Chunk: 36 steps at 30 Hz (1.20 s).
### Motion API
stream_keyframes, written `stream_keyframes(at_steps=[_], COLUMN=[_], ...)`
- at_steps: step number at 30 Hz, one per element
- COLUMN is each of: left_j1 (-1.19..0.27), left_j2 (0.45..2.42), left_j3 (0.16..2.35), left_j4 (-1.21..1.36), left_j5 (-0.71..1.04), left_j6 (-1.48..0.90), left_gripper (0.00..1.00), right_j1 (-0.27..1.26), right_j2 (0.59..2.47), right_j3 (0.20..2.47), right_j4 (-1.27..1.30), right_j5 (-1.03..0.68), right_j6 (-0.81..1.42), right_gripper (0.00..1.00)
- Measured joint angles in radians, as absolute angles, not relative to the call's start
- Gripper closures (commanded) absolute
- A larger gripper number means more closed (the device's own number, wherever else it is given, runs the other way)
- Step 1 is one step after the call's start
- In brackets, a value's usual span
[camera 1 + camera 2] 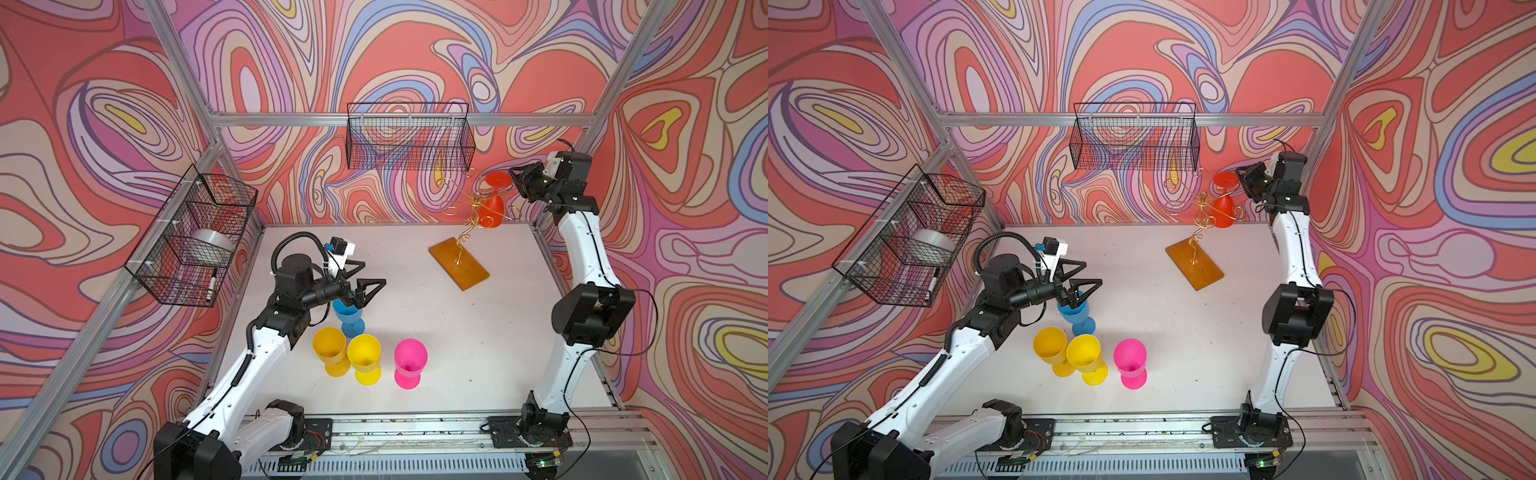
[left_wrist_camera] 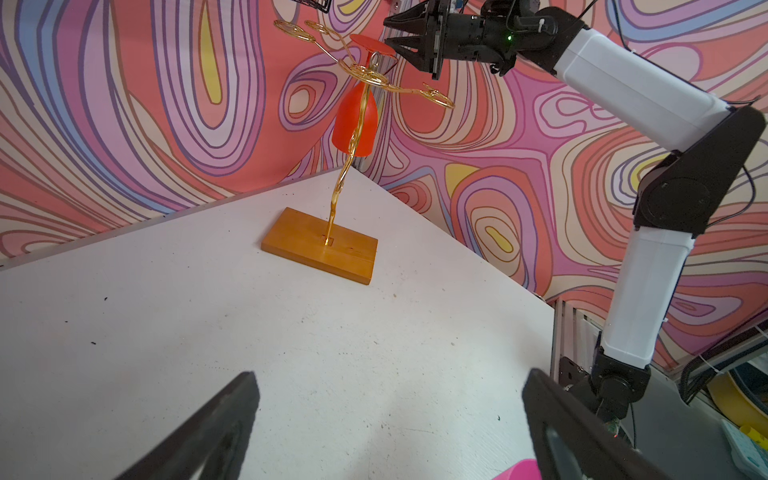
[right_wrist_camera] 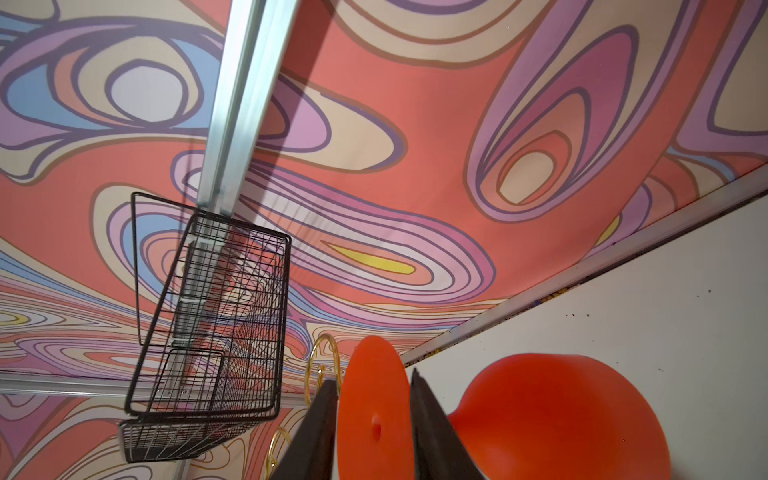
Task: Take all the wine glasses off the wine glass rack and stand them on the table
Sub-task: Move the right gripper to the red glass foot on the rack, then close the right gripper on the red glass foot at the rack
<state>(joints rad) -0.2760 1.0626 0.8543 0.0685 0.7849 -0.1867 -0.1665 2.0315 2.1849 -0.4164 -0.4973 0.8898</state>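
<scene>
An orange-red wine glass (image 1: 493, 211) (image 1: 1223, 212) (image 2: 355, 120) hangs upside down on the wine glass rack (image 1: 459, 262) (image 1: 1196, 267) (image 2: 320, 246), a gold wire stand on an amber base at the back right of the table. My right gripper (image 1: 513, 176) (image 1: 1240, 174) (image 2: 386, 31) (image 3: 372, 376) is up at the rack's top, part open around the glass's round foot (image 3: 374, 411). The foot sits edge-on between both fingers, and the bowl (image 3: 552, 415) is beside them. My left gripper (image 1: 374, 273) (image 1: 1093, 273) (image 2: 390, 374) stands open and holds nothing, over the table's left half.
A blue glass (image 1: 348, 316) stands just under the left gripper. Two yellow glasses (image 1: 330, 349) (image 1: 365, 357) and a pink one (image 1: 409, 360) stand in front of it. A black mesh basket (image 1: 409, 137) hangs on the back wall close to the rack, and another (image 1: 195, 237) on the left wall.
</scene>
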Motion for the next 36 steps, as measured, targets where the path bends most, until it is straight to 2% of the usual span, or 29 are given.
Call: stream_keyframes(at_steps=[11,21,36], left_j1=[-0.276,-0.276,-0.276], left_j2=[1.063,1.063,1.063], left_j3=[0.855,0.855,0.855], left_j4=[0.054,0.049,0.049], left_j5=[0.785,0.784,0.781], left_j6=[-0.187,-0.187,-0.187], left_gripper=[0.01,0.01,0.00], right_j1=[-0.150,-0.149,-0.135], right_j2=[2.052,2.044,1.818], right_j3=[2.246,2.225,1.994], right_j4=[-0.454,-0.485,-0.440], right_j5=[-0.507,-0.414,-0.317], right_j6=[0.862,0.836,0.883], right_gripper=[0.69,0.66,0.66])
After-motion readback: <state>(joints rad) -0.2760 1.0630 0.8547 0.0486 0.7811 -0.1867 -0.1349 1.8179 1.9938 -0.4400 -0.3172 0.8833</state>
